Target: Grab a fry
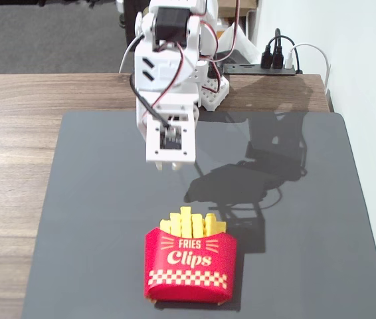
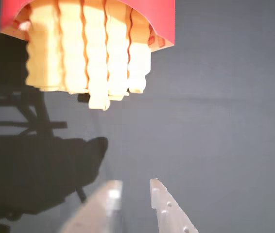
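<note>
Fries (image 2: 86, 58) are stood in the red carton (image 1: 190, 266) with tips exposed for gripping; the gripper (image 2: 132, 191) is held short, its fingers slightly apart and empty.

The fry (image 1: 185, 222) is a bright-yellow, notched-edged stick, the tallest of several packed side by side in the red carton (image 1: 190, 265). It points toward the mat's far edge, lying near the mat's near edge, roughly mid-width.

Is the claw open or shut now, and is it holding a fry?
Open and empty. In the wrist view the claw shows a bare gap between its fingers; the fries remain in the red carton.
</note>
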Motion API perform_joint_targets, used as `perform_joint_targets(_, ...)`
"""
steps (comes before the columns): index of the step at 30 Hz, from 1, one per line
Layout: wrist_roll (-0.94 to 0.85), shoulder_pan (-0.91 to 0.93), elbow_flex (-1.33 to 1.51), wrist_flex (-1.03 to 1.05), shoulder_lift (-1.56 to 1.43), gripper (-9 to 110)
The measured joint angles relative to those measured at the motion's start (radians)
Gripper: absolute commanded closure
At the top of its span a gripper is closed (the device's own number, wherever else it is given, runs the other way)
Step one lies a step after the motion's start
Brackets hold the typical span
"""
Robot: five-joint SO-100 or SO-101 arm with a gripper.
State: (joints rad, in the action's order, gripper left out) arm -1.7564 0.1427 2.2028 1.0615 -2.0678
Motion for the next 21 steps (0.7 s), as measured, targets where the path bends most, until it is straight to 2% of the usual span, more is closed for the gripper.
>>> perform_joint_targets(9,-0.005,-0.003,-0.043,-0.107,0.176,83)
perform_joint_targets(16,0.034,-0.029,-0.094,-0.14,0.25,70)
perform_joint_targets(21,0.052,-0.043,-0.095,-0.153,0.272,71)
